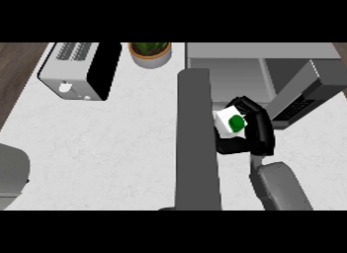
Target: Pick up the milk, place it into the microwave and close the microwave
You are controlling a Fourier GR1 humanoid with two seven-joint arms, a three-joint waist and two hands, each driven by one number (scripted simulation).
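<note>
A broad white marbled bench (117, 148) fills most of the view, with dark wooden floor (4, 84) seen past its edge at 10 o'clock and again at the 2 o'clock corner. A grey boxy microwave (234, 71) is set at 1 o'clock, its interior exposed and its door (311, 91) swung out toward 6 o'clock. This door, a long dark grey panel (196, 143), is seen standing through the centre, running from just below the microwave down to 6 o'clock. A silver and black toaster (77, 69) is placed at 11 o'clock, and a small green plant in a pale round pot (150, 53) at 12 o'clock.

The right grey forearm (281, 188) is brought in from 5 o'clock, and its black right hand (255, 131) is curled around a white milk carton with a green round cap (231, 122), held just in front of the microwave opening, right of the panel. The left grey forearm (4, 170) is seen at 8 o'clock; its hand is not shown.
</note>
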